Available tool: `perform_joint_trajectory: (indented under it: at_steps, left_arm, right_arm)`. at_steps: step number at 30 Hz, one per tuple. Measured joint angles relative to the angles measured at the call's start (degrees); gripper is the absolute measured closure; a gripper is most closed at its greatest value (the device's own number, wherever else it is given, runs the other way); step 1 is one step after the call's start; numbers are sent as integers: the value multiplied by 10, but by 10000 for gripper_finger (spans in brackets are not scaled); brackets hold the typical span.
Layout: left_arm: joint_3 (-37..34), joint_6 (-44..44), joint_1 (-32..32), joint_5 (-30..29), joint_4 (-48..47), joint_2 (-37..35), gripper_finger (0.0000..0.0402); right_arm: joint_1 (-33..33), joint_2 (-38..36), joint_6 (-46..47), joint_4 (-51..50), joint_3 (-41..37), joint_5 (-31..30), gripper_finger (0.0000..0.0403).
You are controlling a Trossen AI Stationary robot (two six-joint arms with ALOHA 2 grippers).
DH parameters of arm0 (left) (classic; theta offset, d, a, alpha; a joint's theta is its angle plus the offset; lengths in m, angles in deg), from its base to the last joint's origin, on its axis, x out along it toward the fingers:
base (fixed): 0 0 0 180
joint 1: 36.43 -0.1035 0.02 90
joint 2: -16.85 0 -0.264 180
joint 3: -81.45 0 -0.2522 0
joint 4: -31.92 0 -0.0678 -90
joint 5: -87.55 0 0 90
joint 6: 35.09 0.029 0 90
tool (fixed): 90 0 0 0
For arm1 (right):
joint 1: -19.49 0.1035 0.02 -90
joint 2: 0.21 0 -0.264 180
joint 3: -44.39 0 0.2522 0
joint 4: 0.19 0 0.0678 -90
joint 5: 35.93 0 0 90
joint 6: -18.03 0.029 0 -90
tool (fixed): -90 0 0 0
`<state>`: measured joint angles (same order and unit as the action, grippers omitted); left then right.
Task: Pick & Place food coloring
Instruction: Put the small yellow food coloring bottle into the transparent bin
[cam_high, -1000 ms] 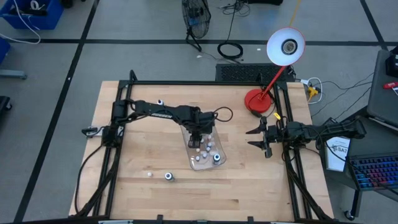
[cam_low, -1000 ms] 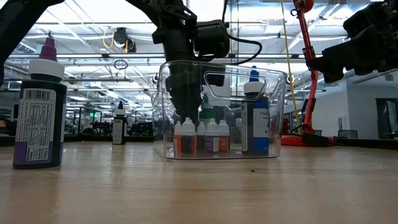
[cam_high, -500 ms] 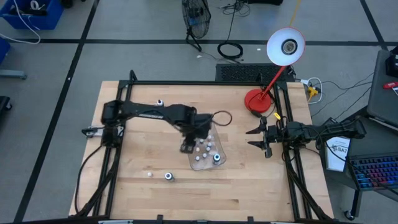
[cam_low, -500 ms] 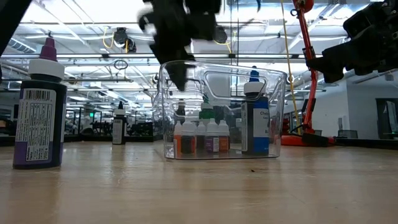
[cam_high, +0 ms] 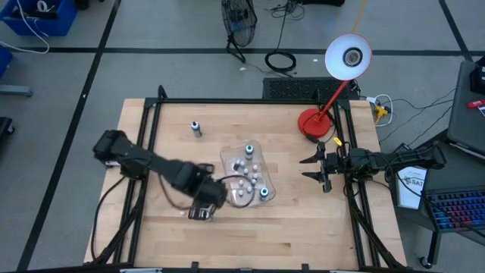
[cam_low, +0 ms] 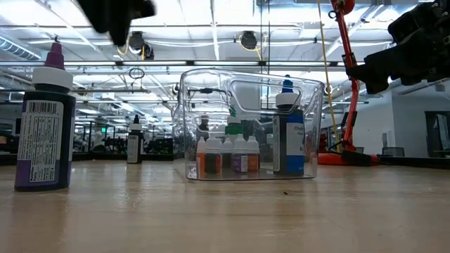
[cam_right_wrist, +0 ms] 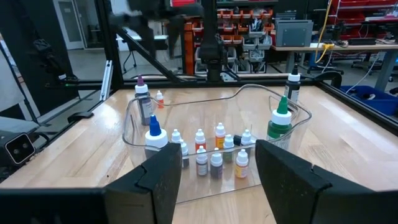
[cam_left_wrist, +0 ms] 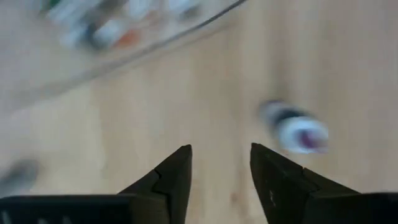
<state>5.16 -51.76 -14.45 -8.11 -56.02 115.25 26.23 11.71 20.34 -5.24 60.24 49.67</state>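
I am looking down on the wooden table [cam_high: 303, 220], and it is carrying everything else. The left arm is reaching in from the 9 o'clock edge toward 6 o'clock, and the left gripper [cam_high: 201, 210] is hanging over the boards just at the 8 o'clock corner of the clear tray [cam_high: 229, 155]. In its wrist view the left gripper [cam_left_wrist: 220, 163] is showing its 2 fingers spread apart with bare wood between them, and they are pinching nothing. The right arm is waiting at the 3 o'clock edge; the right gripper [cam_high: 315, 168] is pointing toward the tray with its fingers standing apart and empty.

The tray is sitting near the table's centre, and most of the food coloring bottles [cam_right_wrist: 208, 152] are standing inside it: a row of small white-capped ones, plus a taller green-capped bottle [cam_right_wrist: 280, 121] and a blue-capped bottle [cam_right_wrist: 154, 134]. A dark bottle with a purple tip [cam_low: 45, 123] is standing outside the tray; from the low view I am seeing it well apart from the tray's wall. 1 more large bottle [cam_high: 196, 128] is standing alone toward 11 o'clock.
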Motion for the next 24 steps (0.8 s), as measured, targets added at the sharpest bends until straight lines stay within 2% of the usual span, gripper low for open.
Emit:
perform_joint_trajectory:
  at_steps: [3, 5, 8, 11, 15, 24]
  left_arm:
    - [-67, -150, 24, -73, -16, -21, 212]
    - [-122, -219, 37, -71, -19, -36, 193]
    - [-207, -272, 67, -34, 20, -49, 170]
    - [-271, -296, 96, -2, 71, -56, 156]
    - [-317, -315, 123, 22, 131, -55, 145]
    - [-325, -291, 136, 22, 146, -56, 151]
  right_arm:
    - [0, 0, 0, 0, 0, 0, 209]
    - [0, 0, 0, 0, 0, 0, 210]
    - [0, 0, 0, 0, 0, 0, 211]
    - [0, 0, 0, 0, 0, 0, 209]
    - [0, 0, 0, 0, 0, 0, 210]
    - [0, 0, 0, 0, 0, 0, 209]
